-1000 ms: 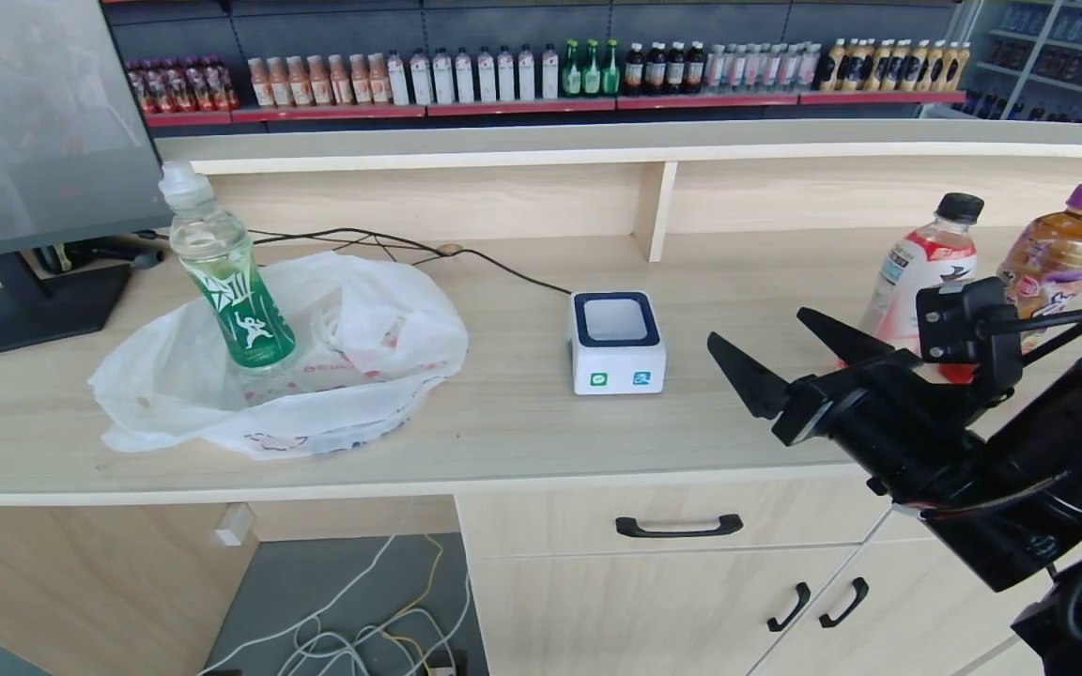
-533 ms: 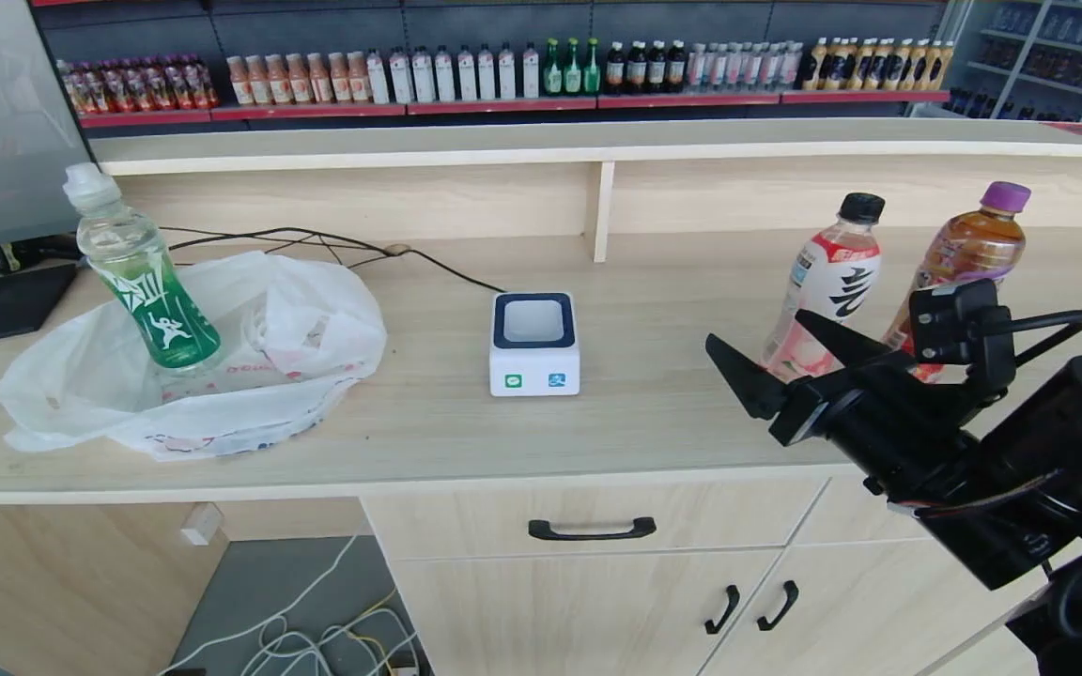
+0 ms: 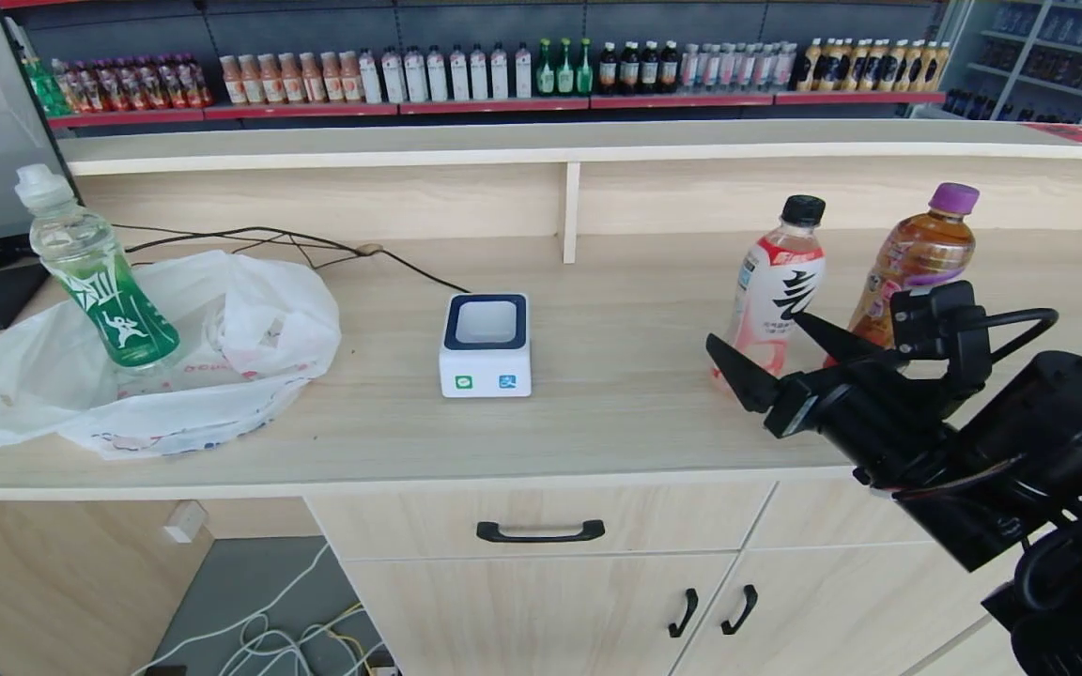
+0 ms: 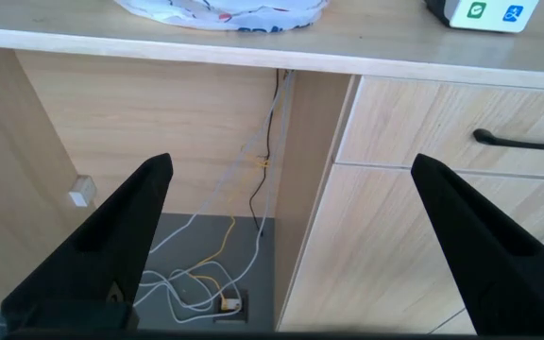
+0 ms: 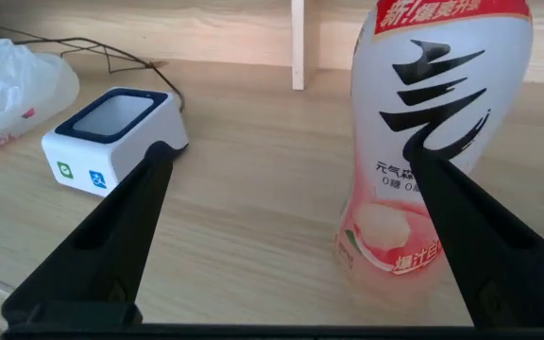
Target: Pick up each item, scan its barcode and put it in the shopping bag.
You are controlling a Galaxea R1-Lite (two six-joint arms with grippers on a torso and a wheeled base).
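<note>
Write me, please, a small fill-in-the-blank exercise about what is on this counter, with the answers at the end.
1. The green bottle stands in the ____.
2. The pink bottle has a ____ cap.
3. The fingers of the right gripper are ____.
4. The bottle with the purple cap stands on the robot's ____ of the pink bottle.
Answers: shopping bag, black, open, right.

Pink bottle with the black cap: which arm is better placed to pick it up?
Right. The right tool, open, points at the pink bottle close by on the counter. The left tool is low, facing the drawers under it.
</note>
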